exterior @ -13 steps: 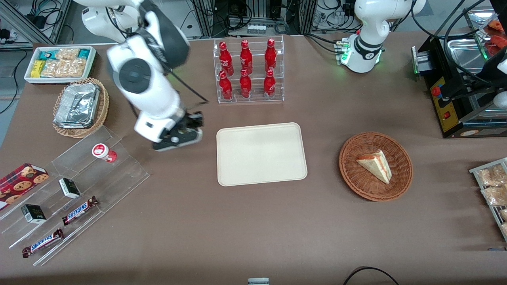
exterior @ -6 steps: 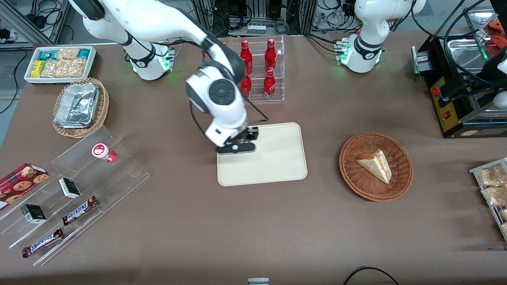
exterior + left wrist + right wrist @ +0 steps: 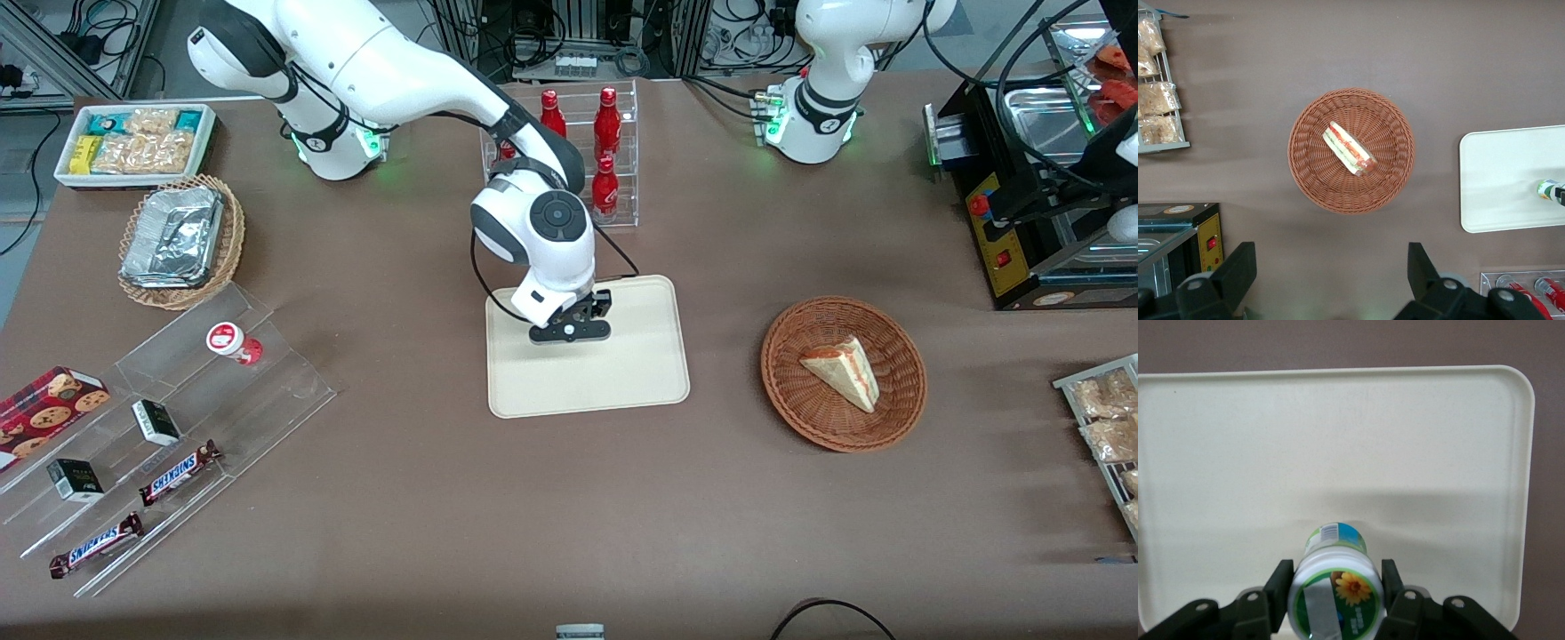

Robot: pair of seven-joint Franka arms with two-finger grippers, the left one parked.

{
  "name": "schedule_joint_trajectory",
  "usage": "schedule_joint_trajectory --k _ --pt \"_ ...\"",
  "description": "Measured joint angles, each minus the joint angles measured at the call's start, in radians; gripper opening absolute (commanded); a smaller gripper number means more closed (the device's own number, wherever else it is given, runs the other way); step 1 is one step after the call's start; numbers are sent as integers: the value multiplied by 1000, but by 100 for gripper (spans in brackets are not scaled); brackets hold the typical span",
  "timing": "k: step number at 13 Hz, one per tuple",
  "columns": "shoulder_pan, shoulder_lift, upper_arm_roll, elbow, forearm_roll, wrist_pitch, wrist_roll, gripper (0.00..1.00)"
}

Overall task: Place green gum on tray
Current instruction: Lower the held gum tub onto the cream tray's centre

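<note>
The right arm reaches out over the tray (image 3: pixel 622 382), wrist pointing down, and the gripper (image 3: pixel 1335 587) hangs above the beige surface, fingers (image 3: pixel 1279 587) clamped on the green gum (image 3: pixel 1333 590). From the front, the wrist hides the canister completely. The wicker basket (image 3: pixel 898 409) holds a sandwich wedge (image 3: pixel 843 369).

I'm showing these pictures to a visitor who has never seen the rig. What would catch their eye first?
Most likely the white right arm reaching over the tray, its gripper shut on the green gum above the tray's bare beige surface. Next, the rack of red bottles, farther from the front camera than the tray, and the wicker basket holding a sandwich wedge toward the parked arm's end.
</note>
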Motion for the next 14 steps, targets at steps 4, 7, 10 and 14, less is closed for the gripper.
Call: schedule_joint_trajectory --k 4,7,10,14 --pt "18 25 -1 0 -7 29 23 0" --pt "31 38 -2 0 -33 49 29 0" --pt "38 45 -2 1 -78 50 44 0" --pt "53 54 -2 2 -133 51 98 100"
